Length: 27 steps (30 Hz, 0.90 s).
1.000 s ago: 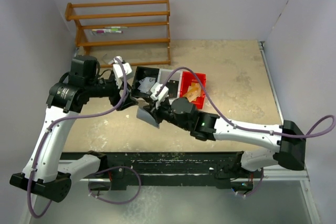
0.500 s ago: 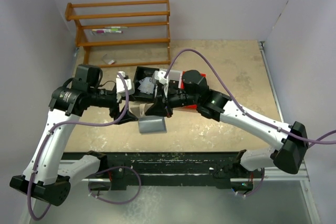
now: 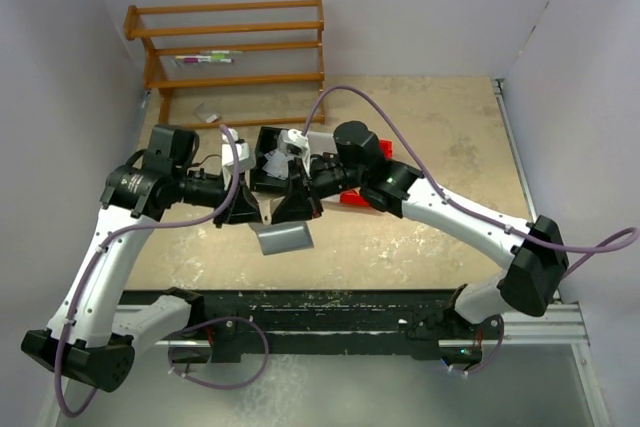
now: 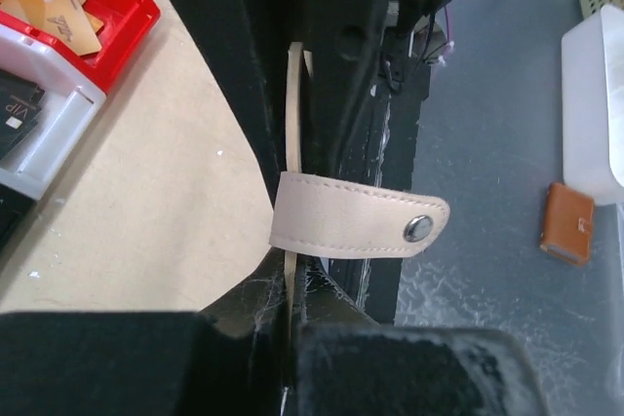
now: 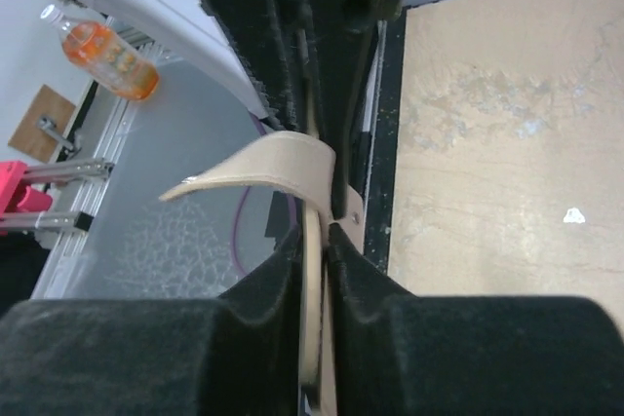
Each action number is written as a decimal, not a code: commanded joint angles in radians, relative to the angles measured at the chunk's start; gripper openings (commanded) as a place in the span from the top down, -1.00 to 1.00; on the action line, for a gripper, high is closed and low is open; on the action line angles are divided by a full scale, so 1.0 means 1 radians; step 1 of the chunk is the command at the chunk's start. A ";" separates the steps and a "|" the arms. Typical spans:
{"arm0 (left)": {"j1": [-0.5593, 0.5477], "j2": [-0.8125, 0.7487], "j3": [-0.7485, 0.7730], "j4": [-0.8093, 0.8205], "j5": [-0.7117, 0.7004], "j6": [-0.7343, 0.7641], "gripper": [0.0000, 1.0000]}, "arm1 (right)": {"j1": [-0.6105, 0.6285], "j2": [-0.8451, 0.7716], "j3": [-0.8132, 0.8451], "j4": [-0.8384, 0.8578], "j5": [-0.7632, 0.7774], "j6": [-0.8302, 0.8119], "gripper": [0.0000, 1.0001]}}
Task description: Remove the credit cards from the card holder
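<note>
The card holder [image 3: 283, 237] hangs above the table's front middle, its tan cover held up between both grippers and its grey-blue sleeves drooping below. My left gripper [image 3: 246, 211] is shut on a thin tan edge of it [image 4: 292, 143]. Beside my left gripper [image 4: 291, 284], the snap strap [image 4: 356, 226] sticks out to the right. My right gripper [image 3: 292, 207] faces it from the right. In the right wrist view my right gripper [image 5: 317, 236] is shut on the tan cover [image 5: 312, 338], whose strap [image 5: 258, 168] curls away to the left. I cannot make out any credit cards in the sleeves.
A wooden rack [image 3: 235, 47] stands at the back left. Behind the grippers sit a black bin [image 3: 272, 147] with pale items, a white bin [image 4: 54, 129] with dark cards and a red bin [image 4: 122, 21] with tan cards. The table's front edge lies just below the holder.
The right arm has turned with the holder. The left gripper came in from the left and shut on the holder's other edge; the sleeves now hang down between them.
</note>
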 commanded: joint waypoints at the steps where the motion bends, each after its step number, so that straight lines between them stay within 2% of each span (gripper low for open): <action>1: 0.008 0.007 -0.008 0.192 0.103 -0.185 1.00 | 0.008 -0.018 0.030 0.132 -0.108 0.092 0.35; 2: 0.015 0.006 -0.009 0.219 0.127 -0.228 1.00 | -0.010 -0.025 0.007 0.171 -0.127 0.137 0.14; 4: 0.032 0.009 -0.005 0.274 0.168 -0.321 1.00 | -0.046 -0.052 -0.067 0.278 -0.178 0.224 -0.17; 7: 0.078 0.028 0.013 0.349 0.232 -0.468 1.00 | -0.078 -0.131 -0.216 0.476 -0.202 0.357 -0.33; 9: 0.133 0.047 0.011 0.425 0.292 -0.578 1.00 | -0.082 -0.188 -0.313 0.543 -0.191 0.393 -0.35; 13: 0.220 0.095 -0.010 0.622 0.368 -0.797 1.00 | -0.086 -0.274 -0.391 0.544 -0.160 0.401 -0.29; 17: 0.228 0.118 -0.005 0.638 0.365 -0.817 1.00 | -0.090 -0.318 -0.424 0.526 -0.104 0.392 -0.22; 21: 0.229 0.100 -0.017 0.683 0.376 -0.859 1.00 | -0.098 -0.311 -0.369 0.350 0.033 0.298 -0.14; 24: 0.228 0.087 -0.020 0.705 0.396 -0.886 1.00 | -0.107 -0.285 -0.349 0.319 0.089 0.282 -0.31; 27: 0.228 0.080 -0.020 0.716 0.414 -0.914 1.00 | -0.122 -0.271 -0.343 0.308 0.132 0.273 -0.33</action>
